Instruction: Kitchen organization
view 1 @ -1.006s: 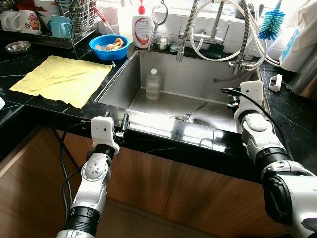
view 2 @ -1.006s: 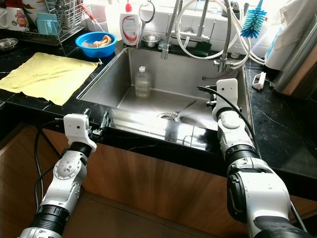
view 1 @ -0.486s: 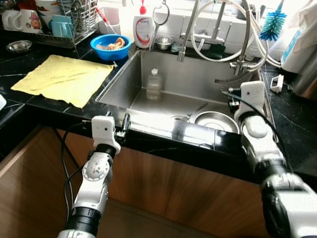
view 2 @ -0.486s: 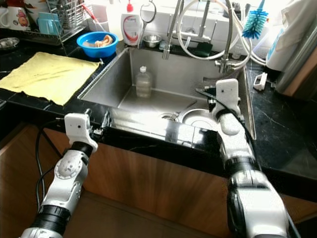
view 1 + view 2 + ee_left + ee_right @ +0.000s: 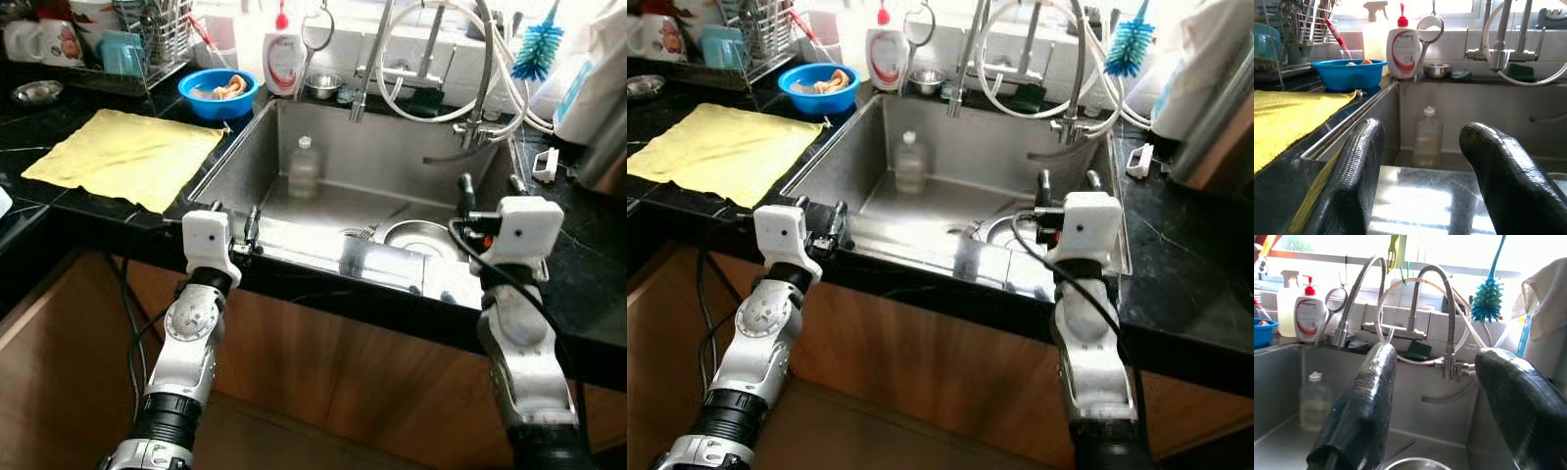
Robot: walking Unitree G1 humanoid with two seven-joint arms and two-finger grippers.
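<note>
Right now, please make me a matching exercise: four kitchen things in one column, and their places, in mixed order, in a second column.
Things:
1. clear bottle
2. yellow cloth
3. blue bowl
4. blue bottle brush

Places:
A. spread flat on the black counter, left of the sink
B. standing upright inside the sink, near its back wall
C. hanging up behind the sink, on the right
D. on the counter at the sink's back left corner, beside the soap bottle

Pairs: 1-B, 2-A, 3-D, 4-C
</note>
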